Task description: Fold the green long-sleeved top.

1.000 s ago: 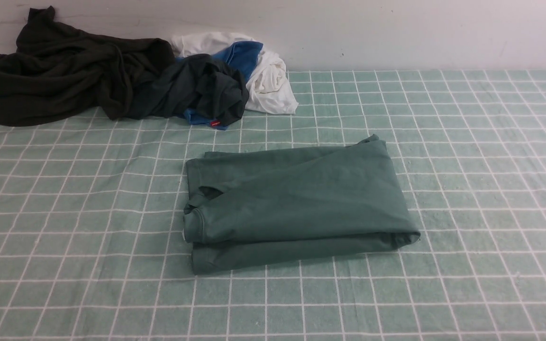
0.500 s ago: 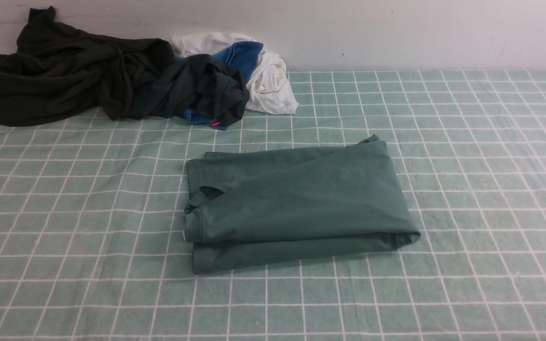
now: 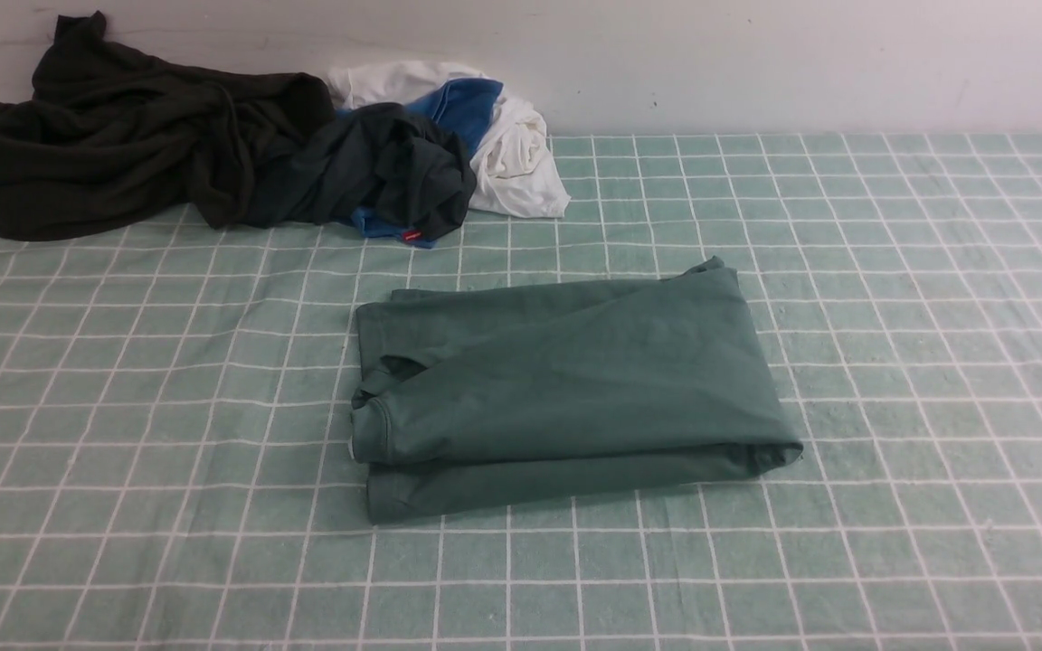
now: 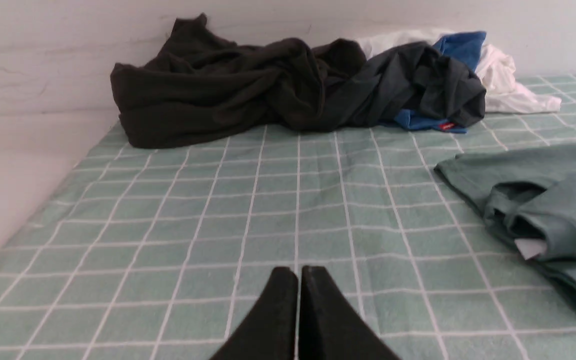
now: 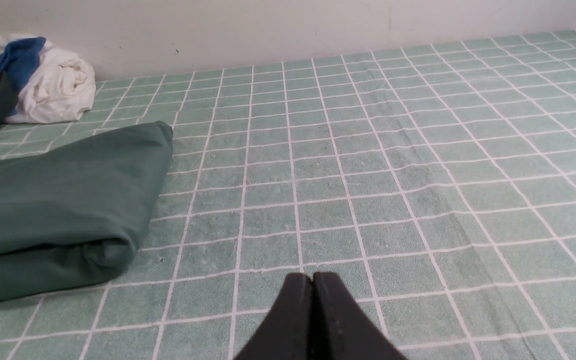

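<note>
The green long-sleeved top (image 3: pixel 566 398) is seen in the middle of the front view as a compact, layered rectangle on the checked green cloth covering the bench (image 3: pixel 919 271). Its ribbed neck and a white label show at the left edge of the bundle, and a rounded fold runs along the lower right. The folding is judged to be essentially complete; no sleeve or hem is left trailing outside the bundle. What remains, if anything, is judged to be a light squaring of the slightly skewed upper layer, which would call for a shallow pinch at one corner without dragging the layers beneath.

Only a sliver of the left arm appears in the front view, at the lower left edge. In the left wrist view the left end effector (image 4: pixel 298 272) is shown with its two dark fingers pressed together, holding nothing, low over bare cloth; the neck end of the top (image 4: pixel 543 210) lies at the right of that frame, well apart from the fingertips. In the right wrist view the right end effector (image 5: pixel 313 277) is likewise closed and empty, with the rounded fold of the top (image 5: pixel 63 200) at the left of the frame, also clear of the fingers.

A heap of other clothes sits at the upper left of the front view against the wall: a blackish-olive garment (image 3: pixel 114 136), a dark teal garment (image 3: pixel 376 172), a blue garment (image 3: pixel 462 104) and a white garment (image 3: pixel 516 154).
</note>
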Available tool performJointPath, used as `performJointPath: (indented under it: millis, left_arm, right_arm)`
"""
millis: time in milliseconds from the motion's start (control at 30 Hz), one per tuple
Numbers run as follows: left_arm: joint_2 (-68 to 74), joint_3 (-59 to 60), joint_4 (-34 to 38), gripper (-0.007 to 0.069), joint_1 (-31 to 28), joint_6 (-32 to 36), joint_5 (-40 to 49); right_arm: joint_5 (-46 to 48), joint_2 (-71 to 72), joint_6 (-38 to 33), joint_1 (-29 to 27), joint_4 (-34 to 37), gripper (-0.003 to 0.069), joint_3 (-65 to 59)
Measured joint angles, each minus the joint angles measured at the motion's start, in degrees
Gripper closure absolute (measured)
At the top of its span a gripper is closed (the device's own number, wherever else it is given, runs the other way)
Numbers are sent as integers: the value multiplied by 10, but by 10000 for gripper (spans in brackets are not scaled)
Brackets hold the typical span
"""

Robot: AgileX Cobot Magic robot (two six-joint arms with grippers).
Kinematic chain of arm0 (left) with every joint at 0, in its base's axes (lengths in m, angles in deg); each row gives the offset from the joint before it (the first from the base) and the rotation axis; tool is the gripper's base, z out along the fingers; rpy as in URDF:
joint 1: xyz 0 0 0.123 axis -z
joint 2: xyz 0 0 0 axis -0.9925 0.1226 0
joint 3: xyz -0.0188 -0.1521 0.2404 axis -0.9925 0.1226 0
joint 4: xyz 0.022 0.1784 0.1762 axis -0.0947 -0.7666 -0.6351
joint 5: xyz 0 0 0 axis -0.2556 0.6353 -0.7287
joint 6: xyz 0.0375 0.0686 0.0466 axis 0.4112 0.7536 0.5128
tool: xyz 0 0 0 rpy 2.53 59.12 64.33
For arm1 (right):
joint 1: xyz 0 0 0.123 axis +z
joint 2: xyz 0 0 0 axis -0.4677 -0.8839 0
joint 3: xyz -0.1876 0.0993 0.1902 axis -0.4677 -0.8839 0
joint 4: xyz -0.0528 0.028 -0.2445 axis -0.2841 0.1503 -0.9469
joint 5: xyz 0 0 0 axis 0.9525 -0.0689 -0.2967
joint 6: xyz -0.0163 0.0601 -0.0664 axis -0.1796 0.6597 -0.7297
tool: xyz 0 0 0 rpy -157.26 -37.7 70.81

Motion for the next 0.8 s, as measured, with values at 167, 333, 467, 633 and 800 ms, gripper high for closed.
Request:
performJointPath:
  millis: [167, 333, 467, 633, 800]
  left_arm:
    - [-1, 1, 0, 627, 0, 1, 60]
    - [-1, -1, 0, 627, 0, 1, 85]
    - [-1, -1, 0, 627, 0, 1, 87]
    - [-1, -1, 0, 627, 0, 1, 87]
    - [-1, -1, 0, 627, 0, 1, 88]
  right_arm:
    - [0, 0, 0, 0, 0, 673, 0]
    - [0, 0, 0, 0, -1, 673, 0]
    - [0, 0, 0, 0, -1, 673, 0]
    - [0, 0, 0, 0, -1, 673, 0]
    - [0, 0, 0, 0, -1, 673, 0]
